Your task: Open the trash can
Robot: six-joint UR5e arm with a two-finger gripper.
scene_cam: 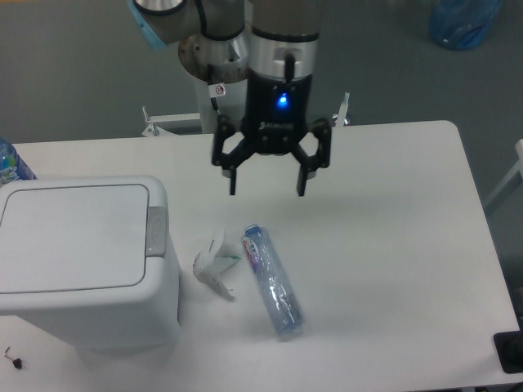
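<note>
Camera view, fixed, over white table [392, 245]. Item: one trash can [82, 261], at 8 o'clock from gripper [267, 193], well apart. Boxy white plastic, rounded corners, flat lid shut, one grey tab [156, 231] on its 3 o'clock rim. Gripper: one, fingers [232, 181] spread wide, holding nothing. Also: one clear plastic bottle [272, 282] lying flat, one crumpled white paper [212, 261] just beside it.

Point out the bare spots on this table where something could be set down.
Widest bare patch: the table's right half, from the bottle to the right edge. A narrower strip runs along the far edge behind the trash can. Crowded: between can and bottle, where crumpled paper lies.
</note>
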